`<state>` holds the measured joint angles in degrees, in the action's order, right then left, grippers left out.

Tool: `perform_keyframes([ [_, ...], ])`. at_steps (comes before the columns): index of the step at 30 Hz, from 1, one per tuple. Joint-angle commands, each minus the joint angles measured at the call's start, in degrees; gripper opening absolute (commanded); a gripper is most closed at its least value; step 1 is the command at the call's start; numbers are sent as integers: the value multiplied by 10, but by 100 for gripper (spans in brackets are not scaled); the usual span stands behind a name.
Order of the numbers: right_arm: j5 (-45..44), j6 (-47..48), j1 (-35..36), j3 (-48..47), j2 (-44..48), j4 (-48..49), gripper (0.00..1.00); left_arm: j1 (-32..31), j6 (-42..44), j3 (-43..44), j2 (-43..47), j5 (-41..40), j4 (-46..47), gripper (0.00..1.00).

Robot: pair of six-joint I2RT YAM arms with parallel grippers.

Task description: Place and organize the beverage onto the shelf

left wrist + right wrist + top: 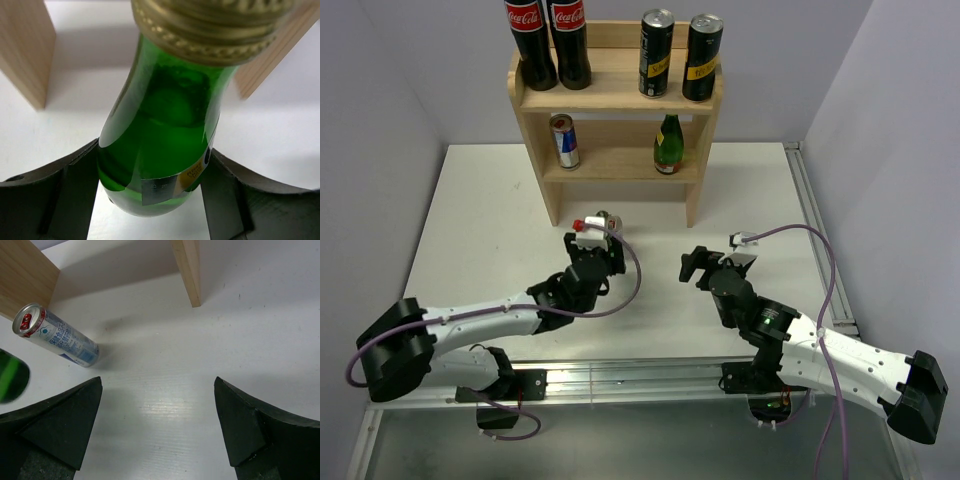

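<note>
The shelf (616, 90) is light bare wood with solid side panels, and it stands at the top centre of the overhead view on the white table (740, 200).

- **Top tier:** two cola bottles (530, 40) at the left and two black cans (656, 52) at the right.
- **Middle tier:** a silver can (564, 140) at the left and a small green bottle (668, 145) at the right.

The left gripper (602, 232) sits just in front of the shelf's open bottom bay, and from overhead its load is mostly hidden. The left wrist view shows what it holds: the fingers (70, 190) are clamped on either side of the lower body of a gold-capped bottle (160, 145) of green glass, with the cap toward the camera.

The right gripper (692, 265) is at centre right with its fingers (250, 430) spread wide and nothing between them. The right wrist view shows a blue-and-silver can (57, 337) on the table at upper left, near the shelf's left panel. A green shape sits at that frame's left edge.
</note>
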<state>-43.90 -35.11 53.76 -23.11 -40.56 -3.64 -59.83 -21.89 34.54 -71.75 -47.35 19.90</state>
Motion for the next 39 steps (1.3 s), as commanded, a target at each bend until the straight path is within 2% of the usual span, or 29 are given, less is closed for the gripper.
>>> perform_keyframes([
  [1, -11, -9, 3, 5, 3, 26, 100, -2, 49, 87, 50, -11, 24, 0],
  [3, -10, -9, 3, 5, -1, 28, 100, -1, 78, 115, 46, -7, 31, 0],
  [7, -10, -9, 3, 5, -7, 33, 100, 20, 110, 174, 15, 53, 37, 0],
  [14, -17, -9, 3, 8, 4, 26, 100, 109, 121, 347, -100, 174, 0, 0],
  [22, -28, -10, 3, 13, 25, 14, 100, 148, 145, 500, -204, 217, -31, 0],
  [30, -29, -11, 4, 13, 22, 15, 100, 162, 143, 548, -254, 231, -31, 0],
  [39, -29, -11, 3, 14, 21, 16, 100, 169, 141, 564, -284, 233, -2, 0],
])
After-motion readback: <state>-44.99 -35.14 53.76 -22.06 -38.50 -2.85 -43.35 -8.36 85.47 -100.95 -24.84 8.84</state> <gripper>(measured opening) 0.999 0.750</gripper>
